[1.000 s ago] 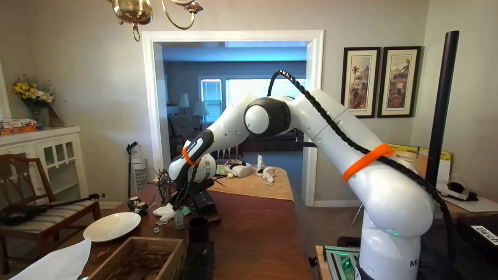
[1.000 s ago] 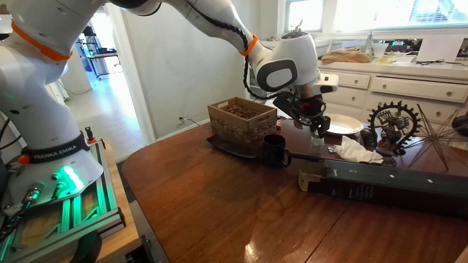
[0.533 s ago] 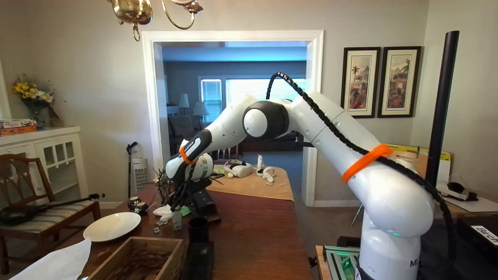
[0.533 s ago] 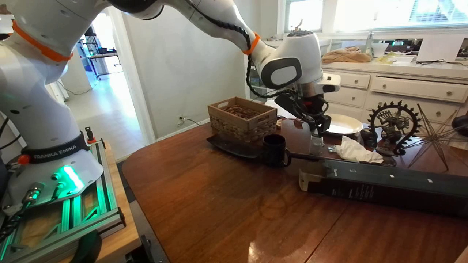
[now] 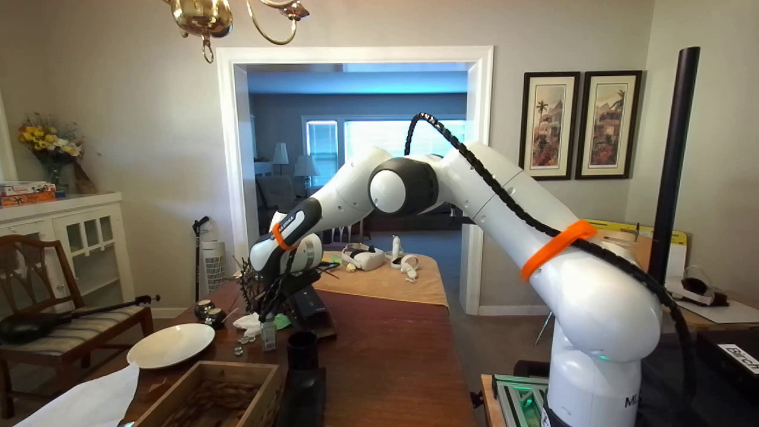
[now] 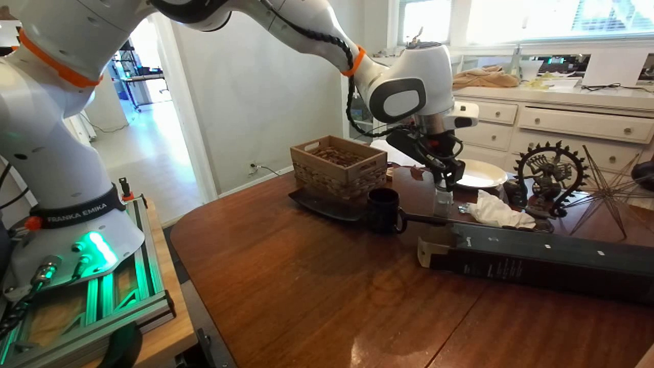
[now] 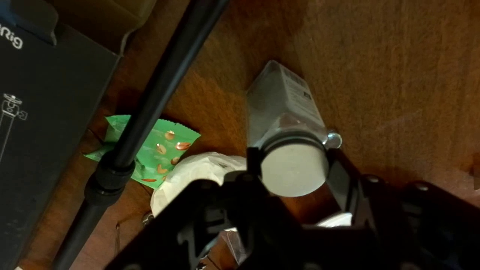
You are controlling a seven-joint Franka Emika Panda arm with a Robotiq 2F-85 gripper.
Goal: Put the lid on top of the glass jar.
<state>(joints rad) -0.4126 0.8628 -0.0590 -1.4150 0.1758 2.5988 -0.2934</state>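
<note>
Daylight comes through windows (image 6: 536, 20) beyond and above the gripper (image 6: 443, 185), glaring white in both exterior views. On the camera's side of the gripper, well apart from it, the glossy table (image 6: 306, 266) shows pale glare. The wrist view is dim; the gripper looks nearly black and soft-edged, the lid (image 7: 294, 172) between its jaws pale.

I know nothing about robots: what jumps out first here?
The big white arm with orange bands, reaching over the wooden table, dominates both exterior views. At its end, a black gripper holds a round pale lid at the top of a clear jar. In an exterior view, a dark spiky-ringed statue stands behind a long box.
</note>
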